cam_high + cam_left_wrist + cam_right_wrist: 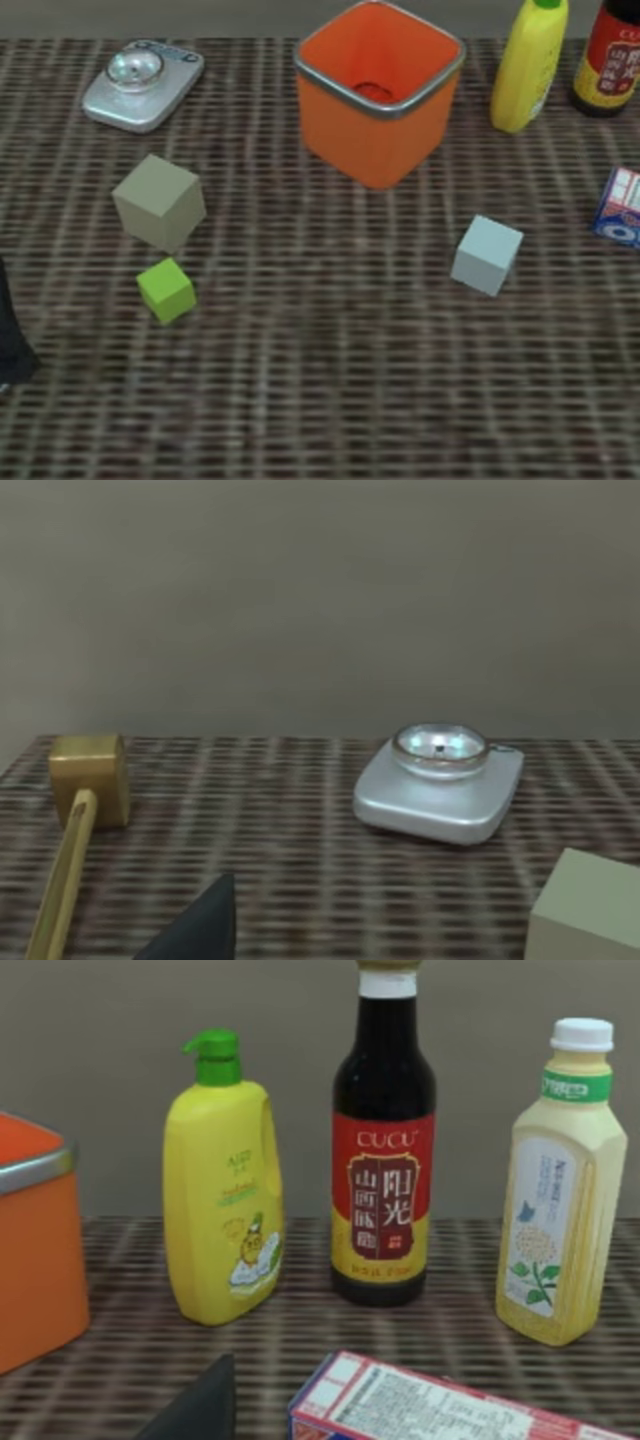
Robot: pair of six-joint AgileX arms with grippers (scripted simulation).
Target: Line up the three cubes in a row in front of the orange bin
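Observation:
The orange bin [380, 95] stands at the back centre of the table. The large beige-tan cube [160, 200] sits at the left, and the small lime-green cube [166, 290] lies just in front of it. The pale grey-blue cube [487, 255] is right of centre, in front of the bin and apart from it. My left arm [12, 345] shows as a dark shape at the left edge, away from the cubes. A dark part of my left gripper [200, 928] shows, with the beige cube [590, 910] off to its side. A dark part of my right gripper [200, 1405] is beside the printed box.
A silver kitchen scale [143, 82] sits at the back left, with a wooden mallet [85, 805] near it. A yellow bottle [528, 65], a dark sauce bottle [612, 55] and a pale bottle [555, 1210] stand at the back right. A blue-and-white printed box [620, 207] lies at the right edge.

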